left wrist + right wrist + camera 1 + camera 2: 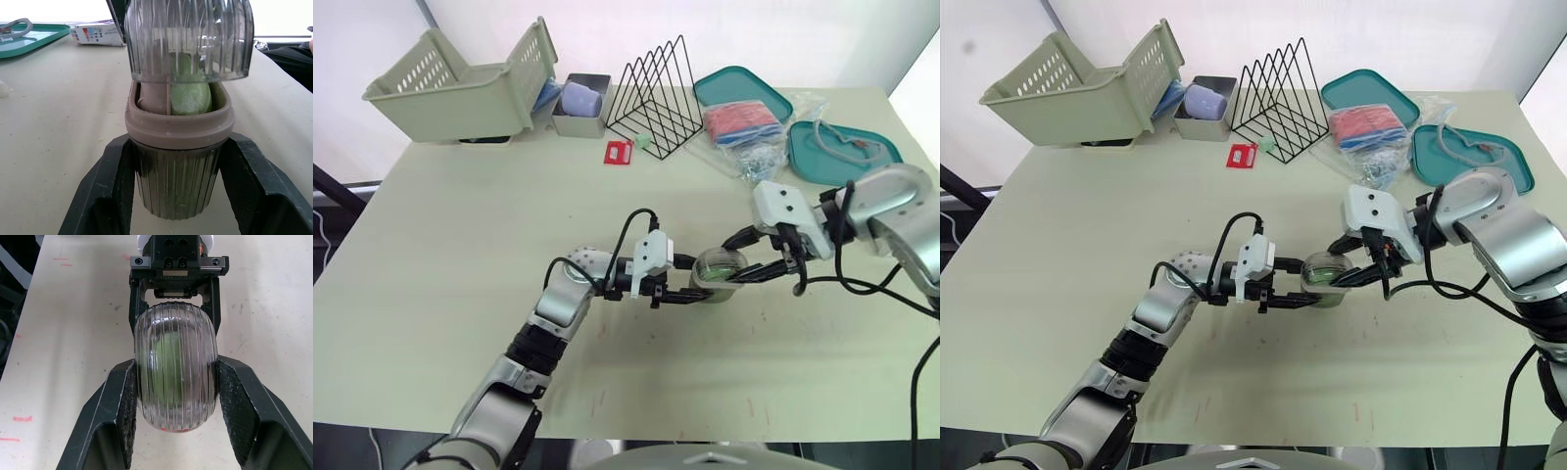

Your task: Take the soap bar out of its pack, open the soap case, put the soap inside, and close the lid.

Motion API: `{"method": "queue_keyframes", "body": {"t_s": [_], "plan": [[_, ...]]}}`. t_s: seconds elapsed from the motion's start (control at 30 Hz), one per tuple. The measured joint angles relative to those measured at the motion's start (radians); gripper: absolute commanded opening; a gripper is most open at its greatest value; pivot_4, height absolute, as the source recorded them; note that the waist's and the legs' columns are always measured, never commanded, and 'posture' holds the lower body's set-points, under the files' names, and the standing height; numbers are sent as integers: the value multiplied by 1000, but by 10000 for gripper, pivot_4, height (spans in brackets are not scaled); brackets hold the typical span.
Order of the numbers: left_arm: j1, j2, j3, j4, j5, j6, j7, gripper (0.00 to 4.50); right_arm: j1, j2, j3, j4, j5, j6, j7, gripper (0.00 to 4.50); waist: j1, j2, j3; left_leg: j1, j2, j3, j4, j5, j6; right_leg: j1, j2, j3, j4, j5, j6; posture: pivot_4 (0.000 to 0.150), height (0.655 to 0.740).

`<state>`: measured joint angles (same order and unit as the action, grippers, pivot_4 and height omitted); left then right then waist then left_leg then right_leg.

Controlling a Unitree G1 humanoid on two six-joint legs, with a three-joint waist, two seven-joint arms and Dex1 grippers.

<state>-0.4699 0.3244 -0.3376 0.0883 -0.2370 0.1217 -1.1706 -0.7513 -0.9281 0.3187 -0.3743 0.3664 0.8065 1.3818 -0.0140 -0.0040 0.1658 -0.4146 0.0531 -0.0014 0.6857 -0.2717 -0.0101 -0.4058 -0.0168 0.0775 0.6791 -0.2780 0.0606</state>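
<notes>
left gripper (180, 147) clamps the soap case (177, 188) by its base, and right gripper (176, 363), facing it, pinches the clear lid (188, 39) — raised ajar over the green soap (190, 95) inside.

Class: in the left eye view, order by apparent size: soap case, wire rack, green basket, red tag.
1. green basket
2. wire rack
3. soap case, though it sits nearer the camera
4. red tag

Soap case (717, 266) mid surface (460, 245), between left hand (698, 280) at left and right hand (735, 259) at right; soap (190, 93) in case. Basket (460, 93) far left, wire rack (656, 103) far centre.
</notes>
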Motion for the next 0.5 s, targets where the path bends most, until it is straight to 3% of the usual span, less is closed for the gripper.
{"method": "queue_keyframes", "body": {"t_s": [0.5], "plan": [[0, -2, 0, 0, 8, 5, 6, 20247, -13, 4, 29, -38, -37, 61, -25, 17905, 0, -3, -4, 1, 0, -1, 0, 0, 0, 1, 0, -1, 0, 0, 0, 1500, 7400]]}}
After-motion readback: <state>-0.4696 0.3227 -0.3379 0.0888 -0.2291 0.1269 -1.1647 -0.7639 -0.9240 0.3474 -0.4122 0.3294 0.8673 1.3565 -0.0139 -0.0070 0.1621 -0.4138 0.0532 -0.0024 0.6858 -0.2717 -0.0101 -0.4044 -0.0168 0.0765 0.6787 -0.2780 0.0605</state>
